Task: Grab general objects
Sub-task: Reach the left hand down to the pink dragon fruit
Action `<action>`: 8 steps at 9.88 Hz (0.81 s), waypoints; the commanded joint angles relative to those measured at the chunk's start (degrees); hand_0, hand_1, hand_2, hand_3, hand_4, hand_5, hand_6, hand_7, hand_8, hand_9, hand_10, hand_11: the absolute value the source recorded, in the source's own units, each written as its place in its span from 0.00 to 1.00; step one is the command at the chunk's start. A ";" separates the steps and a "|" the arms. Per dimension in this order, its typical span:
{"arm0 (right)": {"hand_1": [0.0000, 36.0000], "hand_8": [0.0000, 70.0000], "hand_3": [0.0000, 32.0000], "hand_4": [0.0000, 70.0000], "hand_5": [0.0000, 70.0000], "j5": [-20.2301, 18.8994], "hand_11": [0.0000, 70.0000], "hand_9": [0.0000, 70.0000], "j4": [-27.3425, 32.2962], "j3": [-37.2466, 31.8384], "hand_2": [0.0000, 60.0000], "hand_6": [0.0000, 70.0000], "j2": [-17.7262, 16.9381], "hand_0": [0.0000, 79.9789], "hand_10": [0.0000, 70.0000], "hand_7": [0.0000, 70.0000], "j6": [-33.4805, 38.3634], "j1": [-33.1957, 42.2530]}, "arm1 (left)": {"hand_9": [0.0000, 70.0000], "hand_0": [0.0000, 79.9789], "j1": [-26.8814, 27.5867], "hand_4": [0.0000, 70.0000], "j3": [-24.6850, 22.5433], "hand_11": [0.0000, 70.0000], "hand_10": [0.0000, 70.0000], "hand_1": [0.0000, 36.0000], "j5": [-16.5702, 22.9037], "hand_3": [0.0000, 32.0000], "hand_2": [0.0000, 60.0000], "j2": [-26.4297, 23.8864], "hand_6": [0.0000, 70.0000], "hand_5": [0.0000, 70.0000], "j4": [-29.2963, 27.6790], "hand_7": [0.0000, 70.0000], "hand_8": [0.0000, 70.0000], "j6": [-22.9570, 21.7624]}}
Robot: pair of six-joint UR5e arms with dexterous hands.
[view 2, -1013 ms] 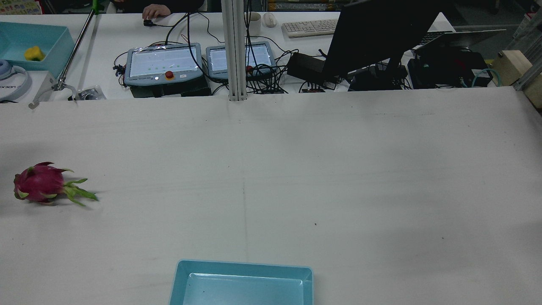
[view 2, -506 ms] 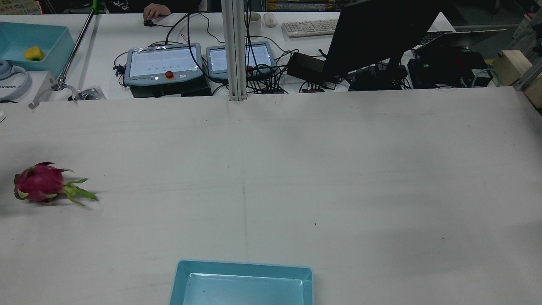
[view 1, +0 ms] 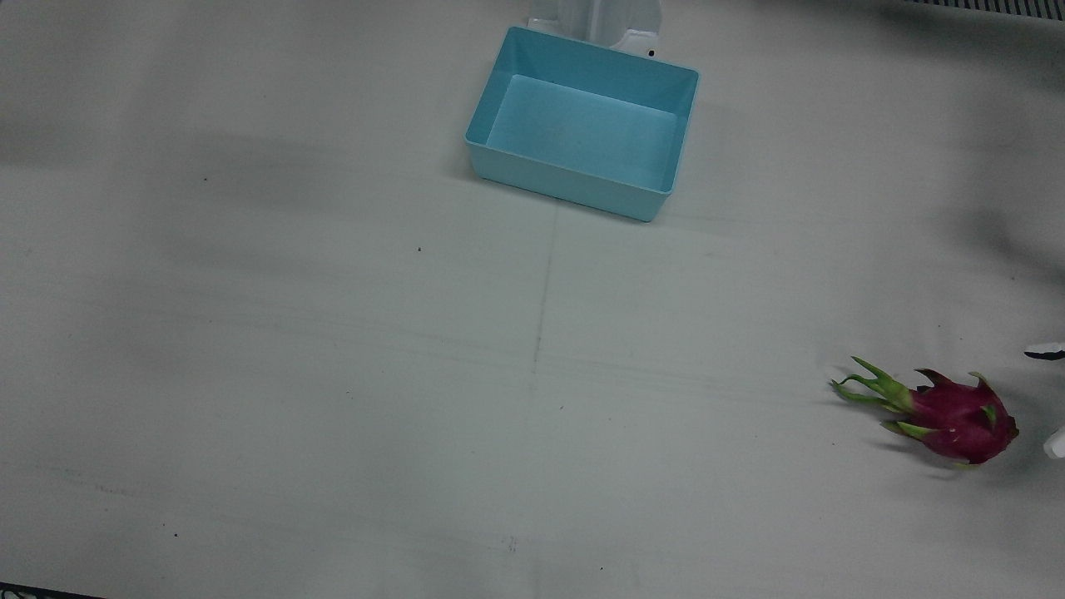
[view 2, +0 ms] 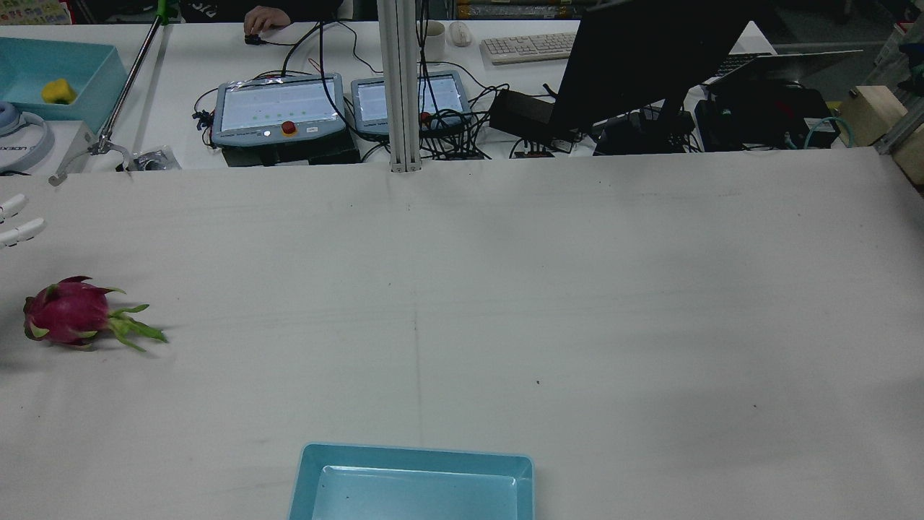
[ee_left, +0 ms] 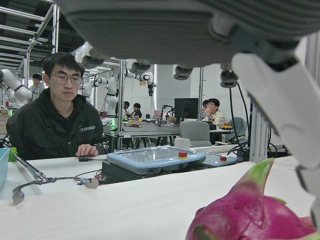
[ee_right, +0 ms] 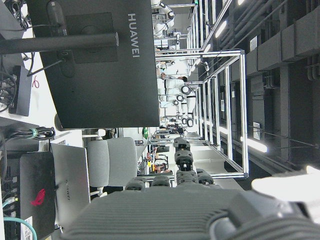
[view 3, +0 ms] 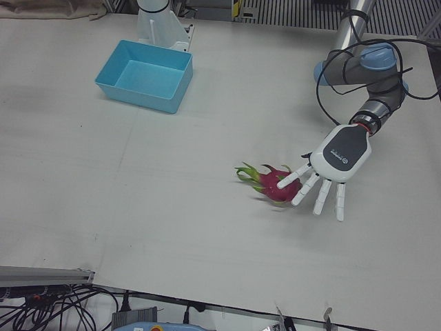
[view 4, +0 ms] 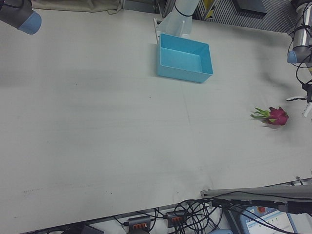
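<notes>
One dragon fruit (view 1: 957, 414) is seen on the table (view 1: 333, 374), and one blue bin (view 1: 582, 121) is counted on that same table. Beyond the table's far edge, a second blue bin (view 2: 54, 76) is seen holding one yellow object (view 2: 58, 91). Two teach pendants (view 2: 278, 108) are counted beside it, along with one monitor (view 2: 650, 58), one keyboard (view 2: 527, 46) and one mouse (view 2: 459, 32). One robot hand (view 3: 329, 172) is seen near the dragon fruit
</notes>
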 commanded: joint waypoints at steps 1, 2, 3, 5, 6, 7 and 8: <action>0.00 0.00 0.00 0.00 0.00 -0.07 0.00 0.00 0.00 -0.09 0.00 0.00 -0.02 0.00 0.00 0.00 0.09 0.00 | 0.00 0.73 1.13 0.00 2.92 0.00 0.00 0.91 -0.29 1.00 0.33 -5.17 0.00 0.00 5.25 0.09 0.00 2.16; 0.00 0.00 0.00 0.00 0.00 -0.07 0.00 0.00 0.00 -0.09 0.00 0.00 -0.02 0.00 0.00 0.00 0.00 0.00 | 0.00 0.74 1.21 0.00 4.25 0.00 0.00 0.91 -0.20 1.00 0.32 -7.38 0.00 0.00 6.93 0.07 0.00 2.16; 0.00 0.00 0.00 0.00 0.00 0.02 0.00 0.00 0.00 -0.09 0.00 0.00 0.07 0.00 0.00 0.00 0.00 0.00 | 0.00 0.74 1.22 0.00 4.61 0.00 0.00 0.92 -0.20 1.00 0.32 -7.92 0.00 0.00 7.12 0.06 0.00 2.25; 0.00 0.00 0.00 0.00 0.00 -0.07 0.00 0.00 0.00 -0.09 0.00 0.00 -0.02 0.00 0.00 0.00 0.00 0.00 | 0.00 0.74 1.39 0.00 4.52 0.00 0.00 0.92 -0.20 1.00 0.32 -7.93 0.00 0.00 7.56 0.07 0.00 3.30; 0.00 0.00 0.00 0.00 0.00 0.02 0.00 0.00 0.00 -0.09 0.00 0.00 -0.02 0.00 0.00 0.00 0.00 0.00 | 0.00 0.74 3.13 0.00 4.52 0.00 0.00 0.93 -0.29 1.00 0.33 -8.02 0.00 0.00 8.17 0.07 0.00 3.56; 0.00 0.00 0.00 0.00 0.00 0.02 0.00 0.00 0.00 0.00 0.00 0.00 -0.02 0.00 0.00 0.00 0.00 0.00 | 0.00 0.75 4.19 0.00 4.52 0.00 0.00 0.94 -0.38 1.00 0.33 -8.02 0.00 0.00 8.78 0.07 0.00 4.35; 0.00 0.00 0.00 0.00 0.00 0.02 0.00 0.00 0.00 -0.09 0.00 0.00 -0.02 0.00 0.00 0.00 0.00 0.00 | 0.00 0.75 4.29 0.00 4.17 0.00 0.00 0.94 -0.29 1.00 0.32 -8.28 0.00 0.00 10.01 0.07 0.00 5.75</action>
